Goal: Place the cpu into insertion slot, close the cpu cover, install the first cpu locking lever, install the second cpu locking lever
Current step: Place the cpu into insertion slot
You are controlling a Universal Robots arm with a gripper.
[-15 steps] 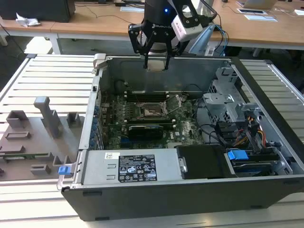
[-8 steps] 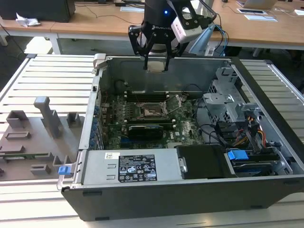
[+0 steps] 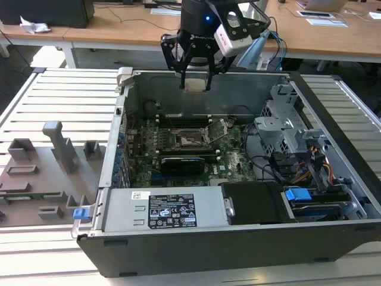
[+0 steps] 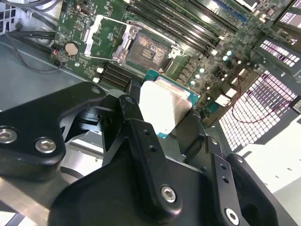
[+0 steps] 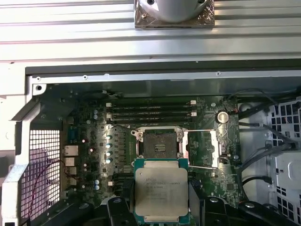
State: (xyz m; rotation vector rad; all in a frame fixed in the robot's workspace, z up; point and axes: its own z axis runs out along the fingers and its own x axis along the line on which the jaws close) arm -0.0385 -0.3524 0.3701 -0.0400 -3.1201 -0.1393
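The jaws are clenched on the cpu, gripping the small silver-topped chip by two opposite edges. In the second wrist view, black fingers press against its green rim. The chip hangs level in the air, well above the insertion slot. The slot sits unfilled on the green circuit board inside an open computer case. The cpu cover is swung open to one side of the slot, leaving the socket's contact field exposed. The case rests on a slatted metal bench.

Likely risks, as a judgement: the chip is held only by its thin edges, so it could slip or tip in the grip. If it came down turned or off-centre, a corner could land on the slot's dark frame or scrape the fine contacts. The open cover is just beside the slot, so a sideways drift might knock it.

The exterior view shows the gap between chip and board, with the chip up near the case's far wall. The first wrist view looks past the chip to the slot and shows how their sides line up, but gives little sense of height. The second wrist view shows the grip itself
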